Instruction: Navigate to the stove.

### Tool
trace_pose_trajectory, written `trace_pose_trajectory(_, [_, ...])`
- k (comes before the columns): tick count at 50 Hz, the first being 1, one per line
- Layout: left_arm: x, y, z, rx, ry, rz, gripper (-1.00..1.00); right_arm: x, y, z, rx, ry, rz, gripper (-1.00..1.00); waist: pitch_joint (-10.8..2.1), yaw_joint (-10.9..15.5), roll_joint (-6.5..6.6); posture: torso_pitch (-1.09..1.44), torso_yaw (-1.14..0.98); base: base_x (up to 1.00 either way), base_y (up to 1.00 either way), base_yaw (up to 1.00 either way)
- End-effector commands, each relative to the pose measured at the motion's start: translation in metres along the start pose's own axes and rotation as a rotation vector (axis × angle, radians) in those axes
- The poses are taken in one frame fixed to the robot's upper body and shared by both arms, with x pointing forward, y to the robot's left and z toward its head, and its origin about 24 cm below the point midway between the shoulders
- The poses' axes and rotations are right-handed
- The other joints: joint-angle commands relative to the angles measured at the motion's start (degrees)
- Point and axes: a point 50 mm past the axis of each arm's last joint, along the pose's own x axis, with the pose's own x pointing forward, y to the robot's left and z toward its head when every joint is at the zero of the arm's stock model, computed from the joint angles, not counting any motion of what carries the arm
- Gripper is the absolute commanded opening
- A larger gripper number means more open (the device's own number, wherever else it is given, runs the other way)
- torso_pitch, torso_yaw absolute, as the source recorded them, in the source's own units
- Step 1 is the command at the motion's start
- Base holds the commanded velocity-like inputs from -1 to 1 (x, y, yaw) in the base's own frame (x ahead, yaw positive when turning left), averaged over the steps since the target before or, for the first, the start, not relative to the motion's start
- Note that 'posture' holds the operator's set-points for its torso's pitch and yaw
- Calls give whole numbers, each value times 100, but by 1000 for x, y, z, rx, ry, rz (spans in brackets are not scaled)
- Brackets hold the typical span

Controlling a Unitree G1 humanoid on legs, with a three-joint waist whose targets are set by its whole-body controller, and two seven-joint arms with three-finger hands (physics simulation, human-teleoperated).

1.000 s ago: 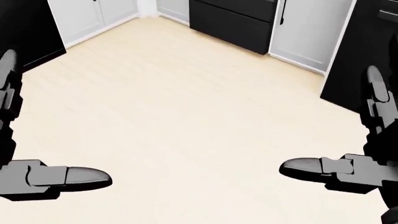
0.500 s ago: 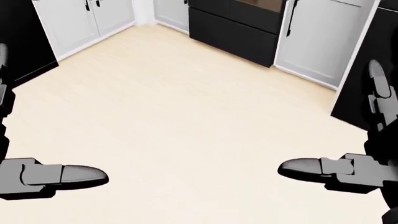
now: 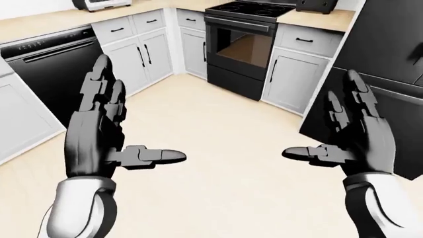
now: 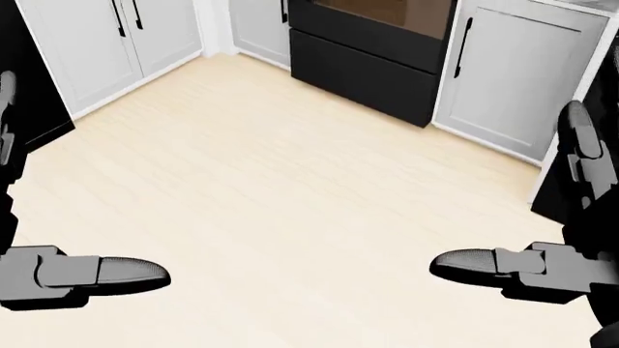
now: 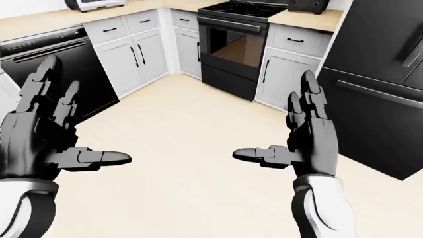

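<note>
Left-eye view: the stove (image 3: 244, 44) is seen at the top centre, set between white cabinets (image 3: 139, 52), with bare floor (image 3: 218, 163) lying between it and the robot. The left hand (image 3: 99, 134) and right hand (image 3: 353, 136) are held up with fingers spread wide and nothing gripped. A drift to the right is judged the main risk, since the fridge (image 3: 387, 74) stands near the right hand and could be clipped; the dishwasher (image 3: 53, 69) could likewise be brushed on the left
</note>
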Motion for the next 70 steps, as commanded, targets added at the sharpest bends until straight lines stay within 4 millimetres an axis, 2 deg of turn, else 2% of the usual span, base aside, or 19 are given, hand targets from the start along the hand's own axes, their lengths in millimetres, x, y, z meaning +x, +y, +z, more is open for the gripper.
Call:
trace_pose_trajectory(1, [-1,0,10,-6,-65,0,100,-1,0,12,-8,-77,1,100,-20,13,6,0,0,27,0,0])
trace_pose_trajectory(6, [-1,0,10,-7,-66,2,100,-1,1,12,-7,-78,2,100,-103,55,-442,0,0,28,0,0])
trace_pose_trajectory(9, [-1,0,10,-7,-65,2,100,-1,1,11,-10,-78,2,100,77,10,-503,0,0,28,0,0])
trace_pose_trajectory(13, [-2,1,9,-8,-65,2,100,-2,1,11,-6,-76,3,100,9,-70,-492,0,0,28,22,0])
trace_pose_trajectory(21, [-2,1,10,-8,-65,2,100,-2,1,11,-4,-76,2,100,-21,-169,-62,0,0,28,25,0])
trace_pose_trajectory(24, [-1,0,10,-8,-65,1,100,-2,0,11,-3,-75,1,100,-201,-169,397,0,0,28,25,0])
trace_pose_trajectory(25, [-1,0,10,-7,-65,0,100,-2,1,11,-4,-75,2,100,-57,-112,138,0,0,27,25,0])
trace_pose_trajectory(27, [-1,0,10,-6,-65,-1,100,-1,0,11,-1,-74,2,100,39,-79,234,0,0,28,25,0])
trace_pose_trajectory(39, [-1,-1,9,-8,-63,-3,100,-1,0,11,-7,-71,-2,100,-90,47,-453,0,0,28,24,0])
trace_pose_trajectory(40, [-1,-1,9,-7,-63,-2,100,-1,0,11,-7,-71,-2,100,-46,-1,-313,0,0,28,23,0])
trace_pose_trajectory(44, [-1,0,8,-8,-63,0,100,-1,0,10,-5,-73,-6,100,-18,-88,-435,0,0,28,22,0])
trace_pose_trajectory(49, [-1,1,9,-9,-63,2,100,-1,0,10,-6,-73,-5,100,54,-178,-219,0,0,28,22,0])
trace_pose_trajectory(53, [-2,1,8,-9,-63,3,100,-2,1,10,-8,-72,-1,100,-270,-197,435,0,0,28,23,0])
trace_pose_trajectory(54, [-2,1,8,-9,-63,3,100,-2,1,10,-8,-72,-1,100,-2,-107,194,0,0,28,23,0])
trace_pose_trajectory(55, [-2,1,8,-9,-63,3,100,-2,1,9,-8,-72,0,100,79,-108,258,0,0,28,23,0])
trace_pose_trajectory(63, [-1,0,8,-7,-62,4,100,-1,0,9,-11,-71,-2,100,47,-11,-140,0,0,28,23,0])
trace_pose_trajectory(67, [-1,1,8,-7,-61,6,100,-1,1,9,-11,-71,-2,100,-79,14,-575,0,0,27,22,0])
trace_pose_trajectory(68, [-1,1,8,-8,-62,6,100,-1,0,9,-11,-72,-2,100,-27,-59,-386,0,0,26,21,0])
trace_pose_trajectory(70, [-1,0,8,-6,-62,0,100,0,0,8,-10,-72,-3,100,-2,-69,-499,0,0,25,22,0])
